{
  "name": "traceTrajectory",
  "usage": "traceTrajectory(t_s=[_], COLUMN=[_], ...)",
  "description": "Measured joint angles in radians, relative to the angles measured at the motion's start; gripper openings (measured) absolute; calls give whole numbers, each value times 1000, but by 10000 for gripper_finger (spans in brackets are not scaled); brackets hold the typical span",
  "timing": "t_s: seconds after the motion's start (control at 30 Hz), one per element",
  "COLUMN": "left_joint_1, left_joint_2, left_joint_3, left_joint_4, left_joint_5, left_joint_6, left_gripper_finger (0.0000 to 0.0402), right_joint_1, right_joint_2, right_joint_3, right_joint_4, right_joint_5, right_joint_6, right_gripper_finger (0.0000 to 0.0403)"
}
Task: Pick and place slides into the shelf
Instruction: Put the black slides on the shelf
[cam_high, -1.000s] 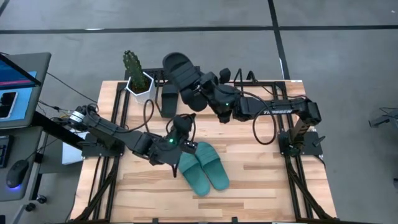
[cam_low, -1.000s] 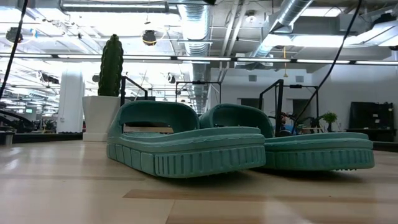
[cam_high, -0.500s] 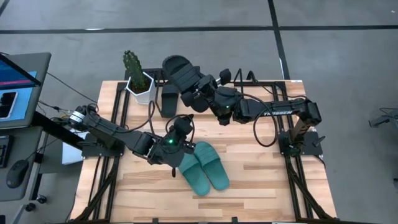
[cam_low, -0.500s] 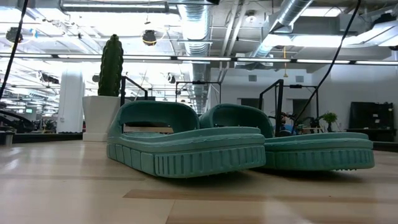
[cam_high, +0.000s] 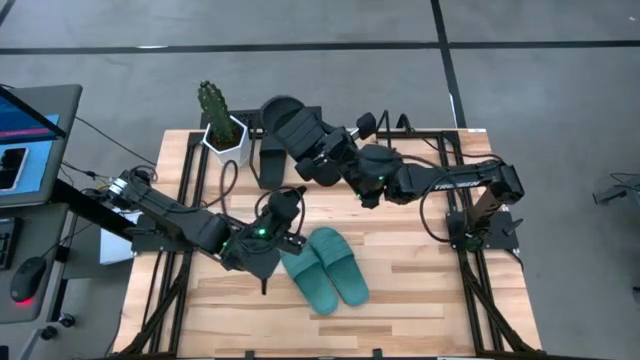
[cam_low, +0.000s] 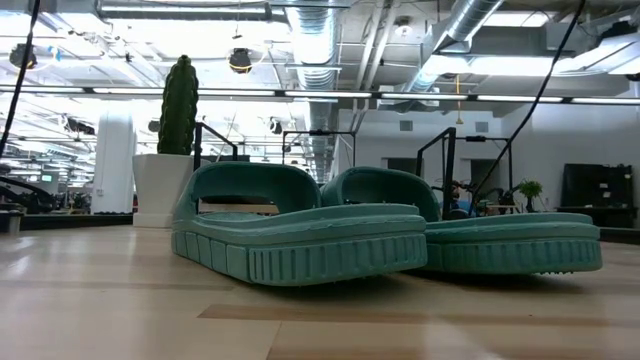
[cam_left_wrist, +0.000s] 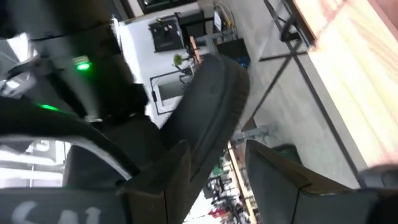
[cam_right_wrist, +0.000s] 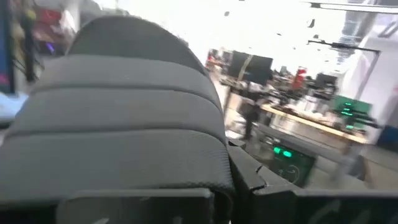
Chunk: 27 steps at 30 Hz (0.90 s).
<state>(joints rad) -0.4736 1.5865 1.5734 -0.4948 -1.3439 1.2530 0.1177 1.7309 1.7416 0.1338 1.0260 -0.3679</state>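
**At the table's back edge: black slide being carried to the shelf**

At the back of the table, a black slide (cam_high: 290, 122) is being held aloft by the right gripper (cam_high: 330, 160), fingers clamped on its toe end, heel pointing toward the back left corner. In the right wrist view the slide's strap (cam_right_wrist: 124, 118) is filling the frame, so the grip is being read as firm.

The shelf (cam_high: 420, 135) is only partly visible under the right arm; its rods are being hidden, so slot position cannot be told. A second dark slide (cam_high: 272, 160) is standing near the cactus pot (cam_high: 226, 140), just beside the held one.

The left gripper (cam_high: 275, 215) is hovering beside the teal pair (cam_high: 325, 268), which is lying mid-table, side by side and touching. In the left wrist view a dark curved edge (cam_left_wrist: 211, 106) is showing past the fingers (cam_left_wrist: 174, 180); whether anything is being gripped cannot be told.

Advice for the step:
- The slide should be kept level and turned to line up with the rods before lowering.
- It should be lowered slowly, since the looped ends could catch the sole.
- Release should be made only once the sole is resting on the rods.
- The cactus and the standing slide should be given clearance during the swing.
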Motion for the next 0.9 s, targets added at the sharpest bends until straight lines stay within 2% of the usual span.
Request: traceTrajectory(t_s=[0.27, 0.37, 0.5, 0.6, 0.7, 0.8, 0.9], left_joint_1=[-28, -44, -66, -66, -19, 61, 126], left_joint_2=[0, 1, 2, 2, 0, -2, 3], left_joint_3=[119, 152, 223, 284, 349, 391, 421], left_joint_4=[-134, -136, -132, -42, 48, 62, 61], left_joint_5=[-4, -15, -83, -164, -209, -138, -108], left_joint_6=[-46, -70, -163, -260, -383, -495, -506], left_gripper_finger=[144, 144, 144, 144, 144, 144, 144], right_joint_1=[41, 58, 56, 42, 28, 17, 20], right_joint_2=[-17, -18, -20, -20, -20, -20, -20], right_joint_3=[0, 0, 0, 0, 0, 0, 0], right_joint_4=[51, 54, 54, 64, 101, 119, 106], right_joint_5=[-28, 19, 76, 116, 131, 133, 172], right_joint_6=[-49, -108, -138, -138, -138, -138, -165], right_gripper_finger=[3, 3, 3, 3, 3, 3, 3])
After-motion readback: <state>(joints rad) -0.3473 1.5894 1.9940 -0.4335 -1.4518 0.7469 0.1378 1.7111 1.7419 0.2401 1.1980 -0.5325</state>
